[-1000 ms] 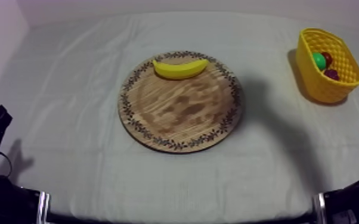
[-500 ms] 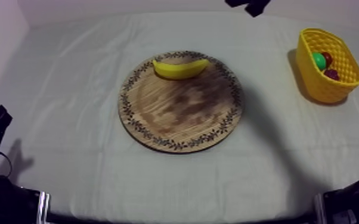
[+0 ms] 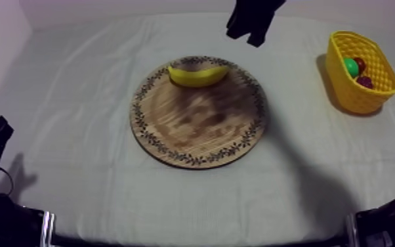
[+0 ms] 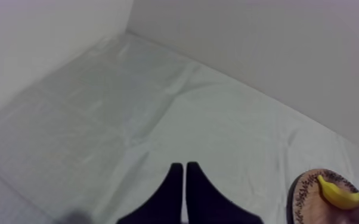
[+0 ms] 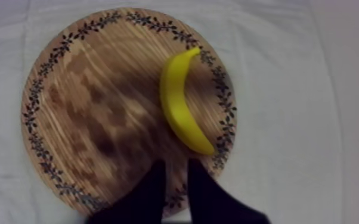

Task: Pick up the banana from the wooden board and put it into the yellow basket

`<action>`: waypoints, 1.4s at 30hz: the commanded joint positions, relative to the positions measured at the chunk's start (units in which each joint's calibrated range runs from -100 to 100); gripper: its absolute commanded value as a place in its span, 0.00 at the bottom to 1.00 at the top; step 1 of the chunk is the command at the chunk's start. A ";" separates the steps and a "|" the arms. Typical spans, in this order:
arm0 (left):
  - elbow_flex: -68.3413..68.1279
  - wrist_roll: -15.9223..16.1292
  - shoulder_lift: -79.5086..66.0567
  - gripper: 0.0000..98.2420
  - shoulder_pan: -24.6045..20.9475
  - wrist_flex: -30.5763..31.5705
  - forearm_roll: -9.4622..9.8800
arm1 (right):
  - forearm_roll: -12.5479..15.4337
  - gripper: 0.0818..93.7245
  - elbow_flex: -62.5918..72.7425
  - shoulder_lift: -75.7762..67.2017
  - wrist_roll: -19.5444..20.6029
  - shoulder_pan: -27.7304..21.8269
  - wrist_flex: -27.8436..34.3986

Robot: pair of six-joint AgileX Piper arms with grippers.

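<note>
Top view: right arm (image 3: 251, 18) has neared banana (image 3: 198, 75), right jaws parted, left jaws closed.

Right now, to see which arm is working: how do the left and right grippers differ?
The left gripper has its fingers together, shut on nothing; the right gripper has them apart, open. The left gripper hangs over bare cloth, away from the wooden board; the right gripper hovers over the board's rim near the banana. Both are black, two-fingered and hold nothing.
</note>
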State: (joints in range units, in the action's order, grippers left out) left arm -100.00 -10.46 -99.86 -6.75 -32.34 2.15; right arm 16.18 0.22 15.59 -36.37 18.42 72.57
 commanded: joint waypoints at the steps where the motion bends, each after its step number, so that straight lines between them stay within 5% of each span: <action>1: 0.00 -0.02 0.04 0.00 -0.02 0.00 -0.03 | -0.23 0.43 0.30 -0.15 0.10 -0.02 1.09; 5: 0.00 -0.02 0.04 0.00 -0.02 0.00 -0.03 | -1.63 0.73 2.84 -0.27 1.13 0.60 4.14; 9: 0.00 -0.02 0.04 0.00 -0.02 0.00 -0.03 | -2.26 0.83 4.81 -0.04 1.10 1.15 5.54; 42: 0.00 -0.02 0.04 0.00 -0.02 0.00 -0.03 | -8.25 0.81 21.07 29.68 3.71 4.72 3.74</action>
State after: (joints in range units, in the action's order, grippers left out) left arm -100.00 -10.46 -99.86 -6.75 -32.34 2.15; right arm 8.37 20.70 44.41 -32.88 23.08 76.11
